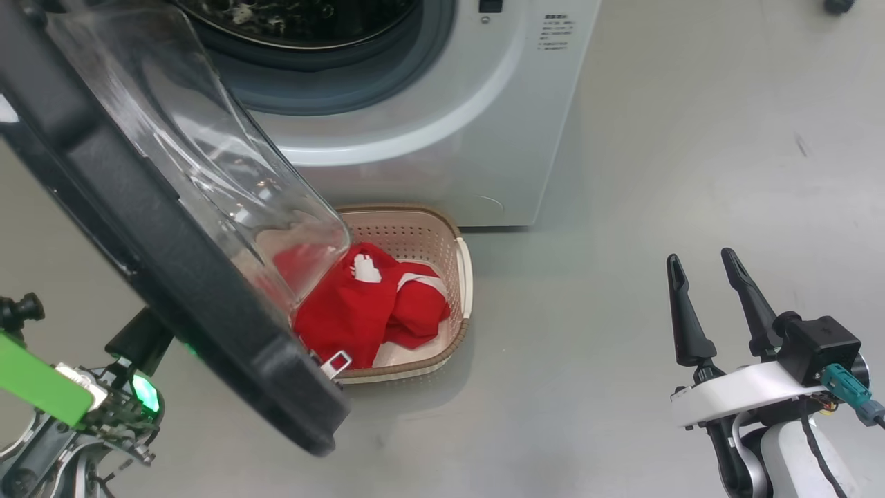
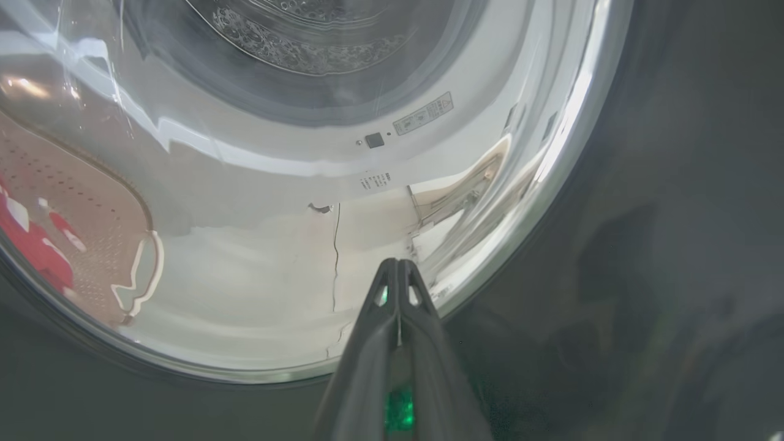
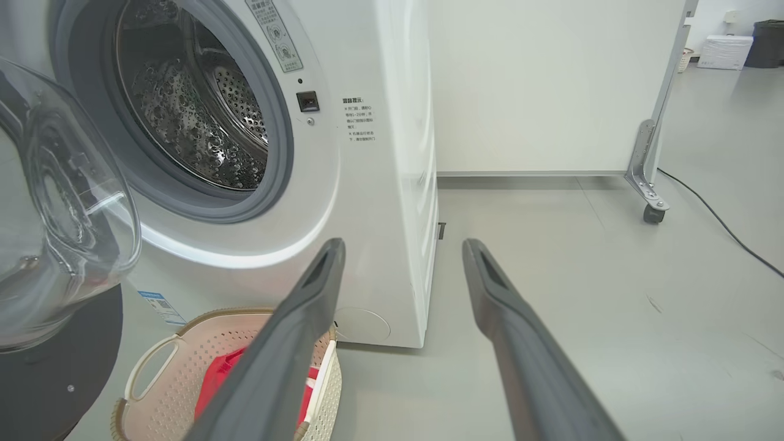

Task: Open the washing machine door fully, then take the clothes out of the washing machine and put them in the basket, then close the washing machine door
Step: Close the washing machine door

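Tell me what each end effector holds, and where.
Nothing is held: left end effector shut empty by the washing machine door, right end effector open.

**Grey floor and what stands on it**

The floor [image 1: 691, 173] is smooth, grey and a little shiny. A white washing machine [image 1: 429, 138] stands on it. A cream basket [image 1: 415, 232] sits just in front of the machine. Farther right, a white panel [image 3: 551, 86] stands on a small wheel [image 3: 652, 214], and a black cable [image 3: 732, 236] lies near it.
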Motion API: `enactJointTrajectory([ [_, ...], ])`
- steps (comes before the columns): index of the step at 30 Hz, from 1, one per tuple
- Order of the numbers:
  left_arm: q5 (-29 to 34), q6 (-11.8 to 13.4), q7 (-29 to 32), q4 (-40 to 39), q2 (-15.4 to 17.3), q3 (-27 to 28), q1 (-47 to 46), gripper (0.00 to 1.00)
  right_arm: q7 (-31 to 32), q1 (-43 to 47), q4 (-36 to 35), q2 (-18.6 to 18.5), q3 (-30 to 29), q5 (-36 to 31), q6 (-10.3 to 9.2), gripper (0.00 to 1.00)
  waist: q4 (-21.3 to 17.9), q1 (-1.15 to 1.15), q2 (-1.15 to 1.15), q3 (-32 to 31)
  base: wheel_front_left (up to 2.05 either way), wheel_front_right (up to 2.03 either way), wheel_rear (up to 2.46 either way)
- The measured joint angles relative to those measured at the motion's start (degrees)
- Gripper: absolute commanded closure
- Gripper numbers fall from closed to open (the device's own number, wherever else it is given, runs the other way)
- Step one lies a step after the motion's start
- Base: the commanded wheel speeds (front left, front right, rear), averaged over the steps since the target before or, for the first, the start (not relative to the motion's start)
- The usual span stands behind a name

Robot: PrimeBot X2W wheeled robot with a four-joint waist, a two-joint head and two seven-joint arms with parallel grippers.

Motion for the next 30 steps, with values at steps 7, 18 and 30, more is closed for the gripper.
enactJointTrajectory([
  [7, 0.55, 0.00, -1.09, 1.55, -1.24, -0.86, -3.33, 1.00, -0.68, -0.76, 0.96, 0.27, 0.08, 0.37, 0.01, 0.00, -3.04, 0.00, 0.00, 0.27, 0.00, 0.00, 0.00],
  [18, 2.55, 0.00, -3.65, 5.27, -2.27, -1.86, -10.33, 1.00, -1.27, -2.15, 1.52, 0.52, 0.07, 0.45, 0.30, 0.00, -6.38, 0.00, 0.00, 1.97, 0.00, 0.00, 0.00],
  [30, 4.38, 0.86, -6.55, 8.67, -2.53, -1.70, -19.56, 1.00, -1.94, -4.86, 1.98, 0.93, 0.19, 1.47, 0.99, 0.00, -9.94, 0.00, 0.00, 5.31, 0.00, 0.00, 0.00],
])
